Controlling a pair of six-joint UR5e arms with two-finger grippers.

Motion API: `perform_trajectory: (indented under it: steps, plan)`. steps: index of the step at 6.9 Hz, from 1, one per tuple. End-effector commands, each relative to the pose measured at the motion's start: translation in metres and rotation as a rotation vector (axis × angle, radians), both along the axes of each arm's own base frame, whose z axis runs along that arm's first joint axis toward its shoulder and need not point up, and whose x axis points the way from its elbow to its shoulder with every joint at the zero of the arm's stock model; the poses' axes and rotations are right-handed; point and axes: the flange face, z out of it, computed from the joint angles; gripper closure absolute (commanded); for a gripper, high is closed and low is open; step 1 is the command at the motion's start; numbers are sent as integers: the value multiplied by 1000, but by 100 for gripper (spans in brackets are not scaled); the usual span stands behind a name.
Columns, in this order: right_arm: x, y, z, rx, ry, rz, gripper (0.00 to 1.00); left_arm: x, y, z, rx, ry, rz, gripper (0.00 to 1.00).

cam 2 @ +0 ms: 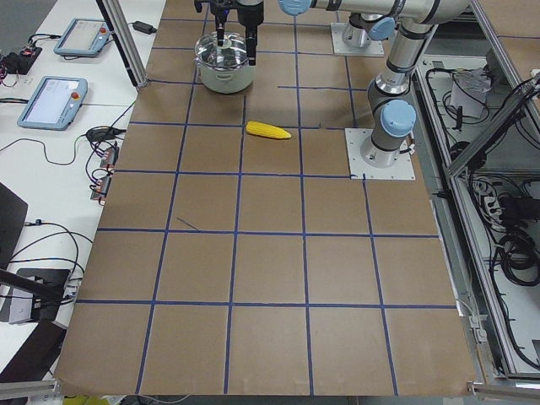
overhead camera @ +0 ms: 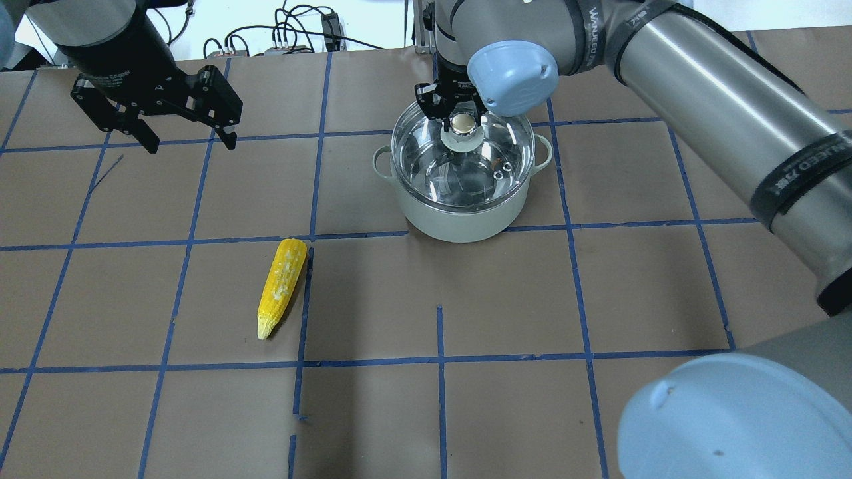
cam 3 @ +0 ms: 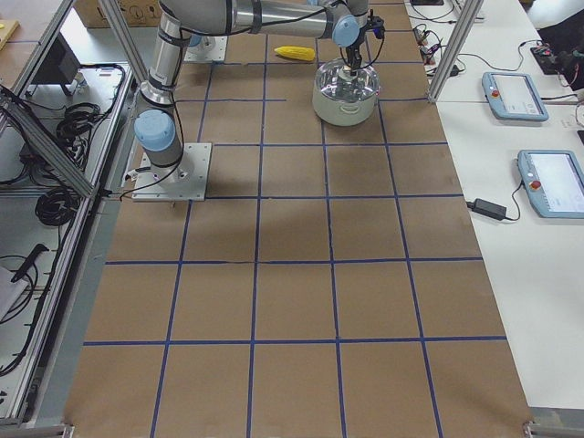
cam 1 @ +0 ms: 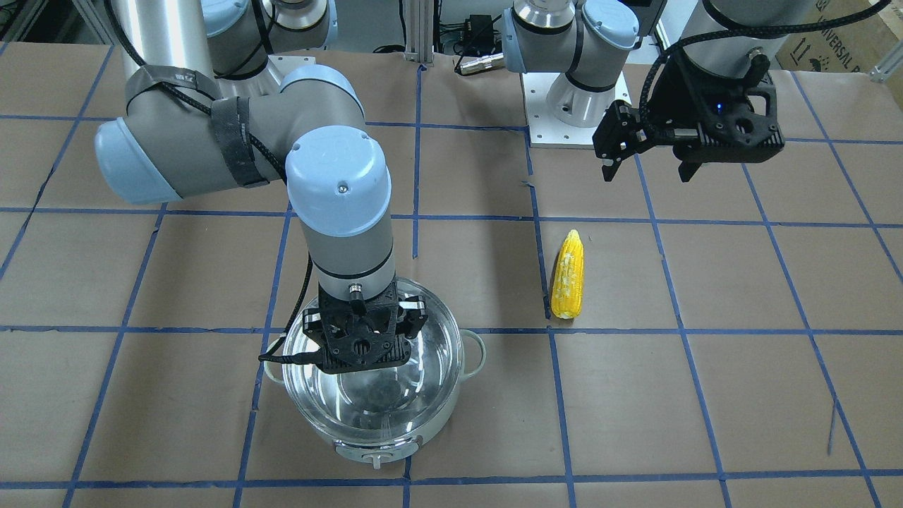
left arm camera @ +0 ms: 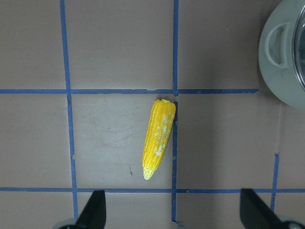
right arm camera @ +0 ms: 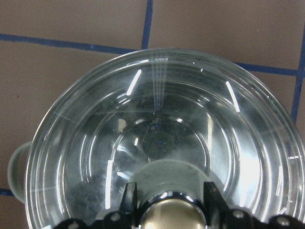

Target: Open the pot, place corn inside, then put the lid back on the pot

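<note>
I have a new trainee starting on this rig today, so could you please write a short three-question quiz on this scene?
1. True or false: the lid is still on the pot.
2. Which gripper is at the lid's knob? A) left gripper B) right gripper C) neither
3. Fill in: the corn lies on the ____, apart from the pot.

Key:
1. True; the glass lid covers the pot.
2. B; the right gripper has its fingers either side of the knob, while the left gripper hangs open above the table, high over the corn.
3. Table.
</note>
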Motion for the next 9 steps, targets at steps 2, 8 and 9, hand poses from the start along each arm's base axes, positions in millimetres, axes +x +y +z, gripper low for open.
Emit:
perform_trajectory:
  steps: [2,8,9]
  plan:
    - [-44,-6,103,28,32,30,94,0,1,-1,5,1,0,0]
    - [-233,-8,157,77,-24,-64,94,5,9,-198,101,55,-206,0]
    - [-256,-11,151,88,-29,-100,94,5,21,-242,56,43,-210,0]
